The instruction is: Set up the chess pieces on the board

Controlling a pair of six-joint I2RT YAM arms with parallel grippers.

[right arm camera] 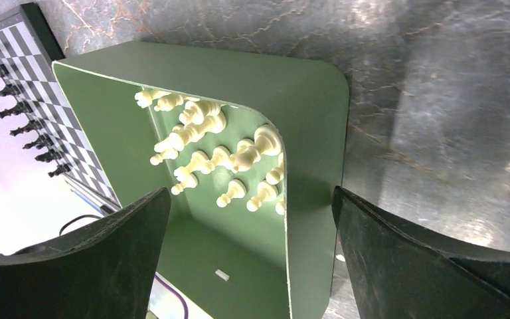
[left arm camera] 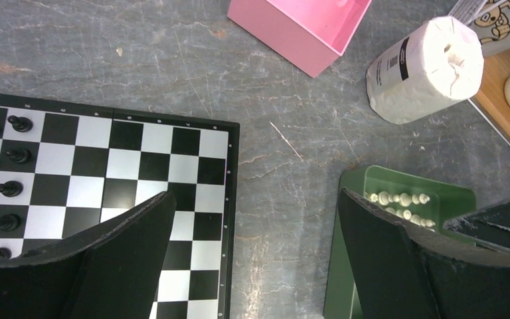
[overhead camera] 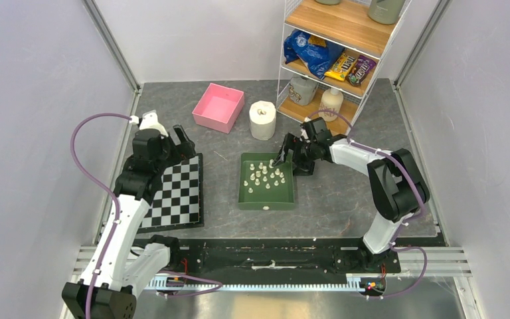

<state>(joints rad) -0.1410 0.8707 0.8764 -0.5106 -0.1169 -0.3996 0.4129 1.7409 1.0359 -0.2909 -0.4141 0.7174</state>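
Observation:
Several cream-white chess pieces [overhead camera: 265, 175] stand bunched in the far half of a green tray [overhead camera: 266, 200] at mid-table. The checkered board [overhead camera: 176, 193] lies left of it, with black pieces [left arm camera: 13, 156] lined along its left side. My left gripper [overhead camera: 184, 142] hovers open over the board's far right corner; in its wrist view it [left arm camera: 255, 196] spans bare table between the board [left arm camera: 126, 166] and the tray [left arm camera: 345, 266]. My right gripper [overhead camera: 282, 157] is open and empty above the tray's far right corner. In its wrist view it [right arm camera: 251, 193] straddles the tray wall [right arm camera: 305, 100], near the white pieces [right arm camera: 206, 143].
A pink box [overhead camera: 218, 107] and a white paper roll [overhead camera: 262, 119] sit behind the tray. A wire shelf rack [overhead camera: 335, 60] with snack bags and bottles stands at the back right. White walls close in both sides.

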